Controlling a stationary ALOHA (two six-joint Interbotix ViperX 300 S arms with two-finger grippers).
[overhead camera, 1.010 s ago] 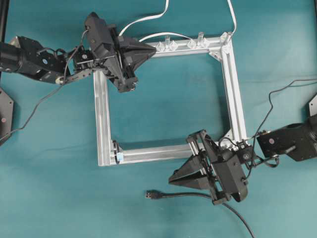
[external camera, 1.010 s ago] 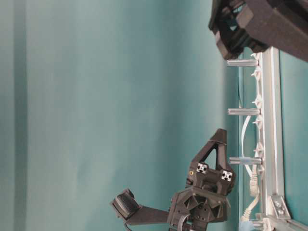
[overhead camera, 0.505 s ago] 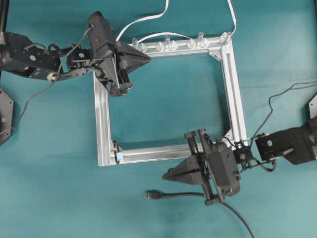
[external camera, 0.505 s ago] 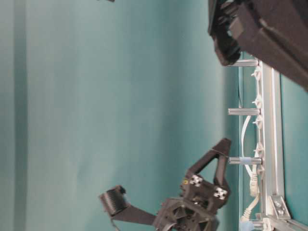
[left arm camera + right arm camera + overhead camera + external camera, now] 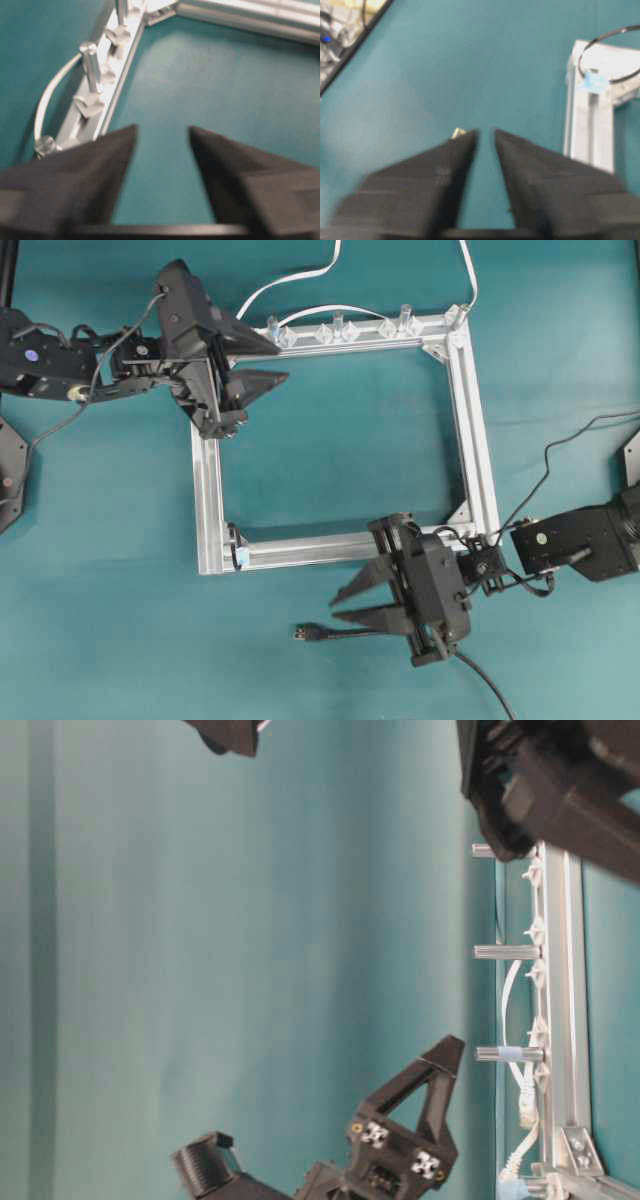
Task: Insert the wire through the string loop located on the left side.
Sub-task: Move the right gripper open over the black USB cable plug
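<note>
The wire (image 5: 365, 632) lies on the teal table below the frame, and its plug (image 5: 306, 632) points left. My right gripper (image 5: 335, 608) hovers open just above and right of the plug. In the right wrist view the plug's metal tip (image 5: 458, 133) peeks from behind the left finger of that gripper (image 5: 485, 133). The string loop (image 5: 236, 543) with its pale-blue tab (image 5: 240, 559) sits at the frame's lower-left corner, and the right wrist view has the loop (image 5: 610, 79) at its upper right. My left gripper (image 5: 281, 358) is open over the frame's upper-left corner, holding nothing.
A square aluminium frame (image 5: 206, 490) lies mid-table with clear clips (image 5: 338, 332) and upright posts along its top bar. A white cable (image 5: 300, 278) runs off the far edge. The left wrist view shows the posts (image 5: 90, 62) and open teal mat between that gripper's fingers (image 5: 162, 131).
Both grippers have gone from shut to open. The right gripper moved left toward the plug. The left gripper drew back left, toward the frame's upper-left corner.
</note>
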